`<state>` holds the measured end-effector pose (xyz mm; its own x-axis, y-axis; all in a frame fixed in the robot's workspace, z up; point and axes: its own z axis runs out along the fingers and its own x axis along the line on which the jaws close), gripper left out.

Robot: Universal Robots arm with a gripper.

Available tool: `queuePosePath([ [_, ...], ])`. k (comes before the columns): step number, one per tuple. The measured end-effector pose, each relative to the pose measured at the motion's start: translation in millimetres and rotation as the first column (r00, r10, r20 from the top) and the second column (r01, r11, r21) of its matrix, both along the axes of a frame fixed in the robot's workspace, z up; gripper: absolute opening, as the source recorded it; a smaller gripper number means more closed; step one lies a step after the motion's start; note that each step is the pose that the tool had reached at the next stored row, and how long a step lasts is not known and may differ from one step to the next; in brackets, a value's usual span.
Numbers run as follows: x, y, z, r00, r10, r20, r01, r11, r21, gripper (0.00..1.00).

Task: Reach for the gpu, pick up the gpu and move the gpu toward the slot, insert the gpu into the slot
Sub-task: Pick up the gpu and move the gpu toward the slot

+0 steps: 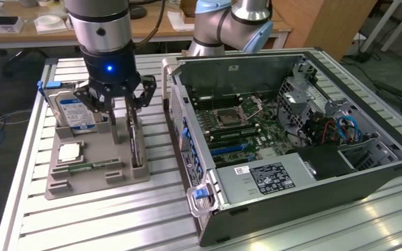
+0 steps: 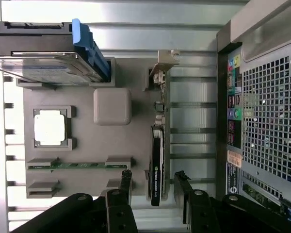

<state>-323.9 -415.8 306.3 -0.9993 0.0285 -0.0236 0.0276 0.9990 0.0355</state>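
The black claw (image 1: 121,111), spread wide, is held over the thin dark gpu card (image 1: 137,149) stood upright at the grey plastic tray's (image 1: 89,185) edge.

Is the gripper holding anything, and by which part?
Nothing held: the open gripper hangs over the gpu, which stands on edge in the grey holder.

The arm (image 1: 102,31) points straight down; the gripper (image 1: 123,117) hangs with jaws spread wide.

a: the table (image 1: 117,225)?
b: ribbed bare metal, dull sheen.
a: and the holder (image 1: 96,180)?
b: matt grey plastic. the gpu (image 2: 156,165) is matt dark, its bracket (image 2: 164,60) pale metal.
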Motion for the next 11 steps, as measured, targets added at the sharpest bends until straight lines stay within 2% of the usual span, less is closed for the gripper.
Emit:
queuePosePath([
  [6, 0.0, -0.2, -10.2, 0.9977, -0.068, 0.0005, 0.068, 0.9977, 0.0000, 0.48],
  [11, 3.0, -0.5, -19.2, 0.9974, -0.072, 0.0006, 0.072, 0.9974, 0.0000, 0.48],
])
